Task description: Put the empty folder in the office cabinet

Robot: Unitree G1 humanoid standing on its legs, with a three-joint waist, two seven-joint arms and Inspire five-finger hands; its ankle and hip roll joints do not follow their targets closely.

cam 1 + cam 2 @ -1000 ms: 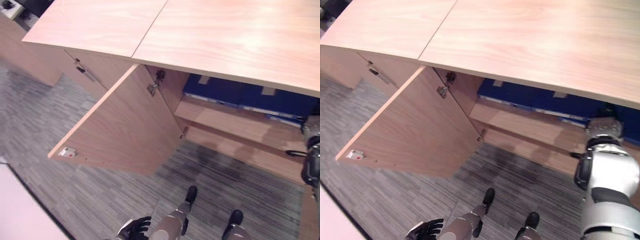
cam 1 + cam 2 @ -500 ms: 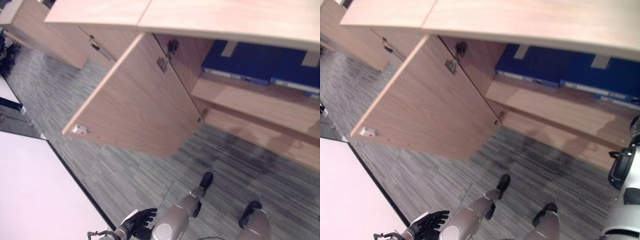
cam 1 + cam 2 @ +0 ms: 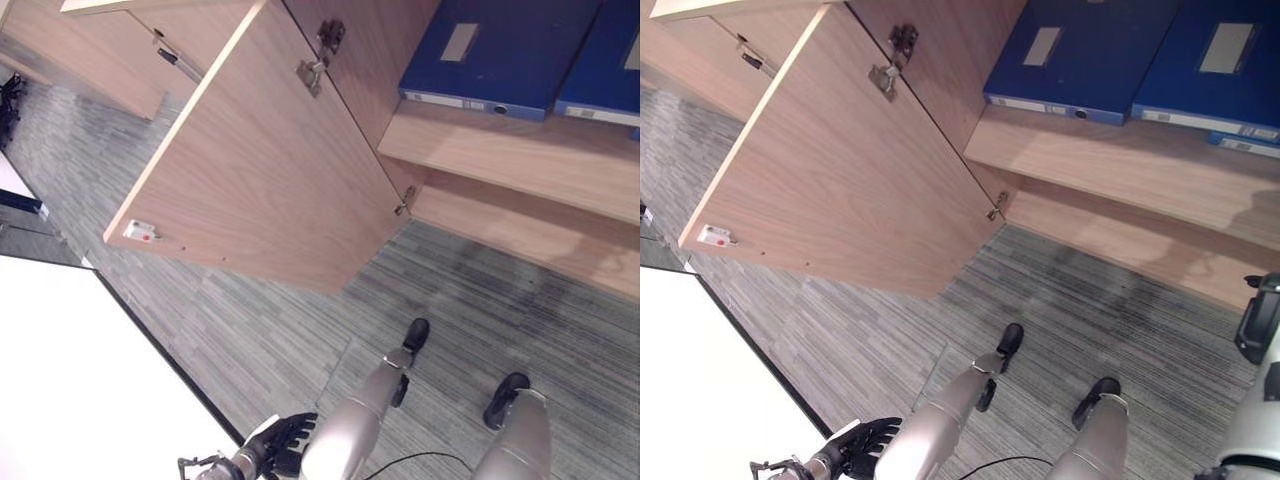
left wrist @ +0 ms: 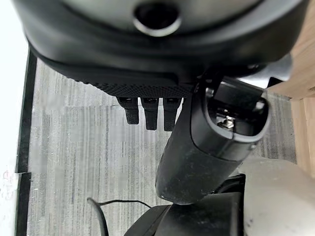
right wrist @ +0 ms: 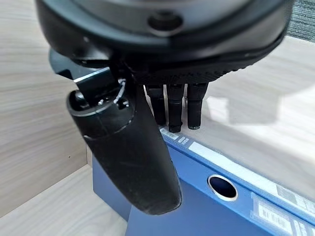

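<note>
Nearest, the left hand [image 3: 272, 448] hangs low over the carpet [image 3: 270, 330] beside a white table [image 3: 90, 400], fingers relaxed and empty. Beyond it the cabinet [image 3: 1200, 250] door [image 3: 260, 170] stands open. The right hand [image 5: 162, 73], fingers straight and empty, hovers above a blue folder [image 5: 221, 201] lying flat on the shelf [image 3: 500, 160], beside another folder [image 3: 610, 70].

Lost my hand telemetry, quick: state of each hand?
Left hand: open, holding nothing, over grey carpet.
Right hand: open, empty, fingers above a blue ring-binder folder.
</note>
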